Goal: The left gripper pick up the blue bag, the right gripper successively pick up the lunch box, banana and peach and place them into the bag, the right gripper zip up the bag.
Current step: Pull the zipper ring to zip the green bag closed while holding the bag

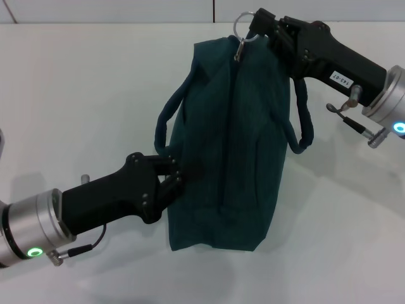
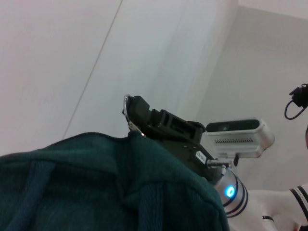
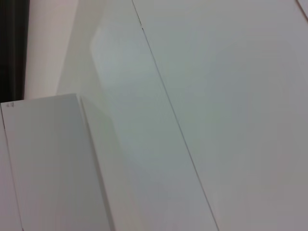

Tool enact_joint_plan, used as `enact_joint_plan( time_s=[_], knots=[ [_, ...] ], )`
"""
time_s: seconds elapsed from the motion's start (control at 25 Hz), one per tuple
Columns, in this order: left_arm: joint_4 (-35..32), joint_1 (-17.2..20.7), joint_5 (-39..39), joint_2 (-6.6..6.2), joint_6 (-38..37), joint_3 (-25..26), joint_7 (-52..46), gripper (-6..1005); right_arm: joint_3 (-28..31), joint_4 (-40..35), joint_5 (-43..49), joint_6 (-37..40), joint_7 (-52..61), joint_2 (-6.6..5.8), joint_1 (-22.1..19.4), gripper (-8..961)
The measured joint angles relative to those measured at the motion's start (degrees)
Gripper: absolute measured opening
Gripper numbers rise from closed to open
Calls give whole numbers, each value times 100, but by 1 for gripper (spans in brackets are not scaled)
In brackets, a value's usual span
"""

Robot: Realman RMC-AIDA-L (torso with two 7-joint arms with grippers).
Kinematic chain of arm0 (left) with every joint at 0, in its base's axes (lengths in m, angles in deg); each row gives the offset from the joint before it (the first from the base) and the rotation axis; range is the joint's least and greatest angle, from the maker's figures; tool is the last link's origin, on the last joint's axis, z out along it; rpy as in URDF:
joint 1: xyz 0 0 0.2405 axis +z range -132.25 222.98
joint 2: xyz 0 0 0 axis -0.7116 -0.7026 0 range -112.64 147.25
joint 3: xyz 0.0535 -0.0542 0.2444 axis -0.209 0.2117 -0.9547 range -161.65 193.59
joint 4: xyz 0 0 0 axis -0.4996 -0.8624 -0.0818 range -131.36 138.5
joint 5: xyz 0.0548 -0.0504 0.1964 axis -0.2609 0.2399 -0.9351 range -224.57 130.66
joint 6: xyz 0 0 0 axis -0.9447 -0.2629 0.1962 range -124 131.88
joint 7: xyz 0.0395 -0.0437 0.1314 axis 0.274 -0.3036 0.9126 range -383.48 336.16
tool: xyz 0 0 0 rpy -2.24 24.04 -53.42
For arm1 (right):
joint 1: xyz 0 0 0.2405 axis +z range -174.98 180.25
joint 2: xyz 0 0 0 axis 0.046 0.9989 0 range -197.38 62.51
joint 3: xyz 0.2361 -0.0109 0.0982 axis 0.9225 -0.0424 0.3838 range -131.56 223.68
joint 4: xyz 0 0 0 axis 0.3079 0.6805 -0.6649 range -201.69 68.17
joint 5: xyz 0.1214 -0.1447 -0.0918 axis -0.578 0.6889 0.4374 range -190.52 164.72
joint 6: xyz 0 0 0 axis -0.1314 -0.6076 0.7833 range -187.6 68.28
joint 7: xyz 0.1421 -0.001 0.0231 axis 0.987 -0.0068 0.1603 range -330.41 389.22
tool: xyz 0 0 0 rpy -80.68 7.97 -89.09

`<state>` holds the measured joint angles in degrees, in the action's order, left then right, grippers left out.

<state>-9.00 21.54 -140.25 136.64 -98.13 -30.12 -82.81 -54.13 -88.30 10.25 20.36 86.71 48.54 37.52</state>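
Blue bag (image 1: 231, 152) stands on the white counter (image 1: 82, 88), held between both arms. Left end effector (image 1: 176, 176) is clamped on the bag's side fabric near one loop handle (image 1: 166, 120). Right end effector (image 1: 256, 33) is at the bag's far top corner, fingers pinched together on the ring zipper pull (image 1: 241, 25). Zipper line runs closed from the ring, along the top, toward the left end effector. Second handle (image 1: 302, 120) hangs just below the right end effector. Left wrist view: right end effector (image 2: 137, 115) sits at the bag's (image 2: 96, 187) top edge.
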Motion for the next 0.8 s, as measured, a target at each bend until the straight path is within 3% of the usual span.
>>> enact_joint_plan(
  time_s=[0.8],
  knots=[
    [0,2,308,16,215,-19,92,55,-3,2,-36,136,1059,3,-50,6]
  ],
)
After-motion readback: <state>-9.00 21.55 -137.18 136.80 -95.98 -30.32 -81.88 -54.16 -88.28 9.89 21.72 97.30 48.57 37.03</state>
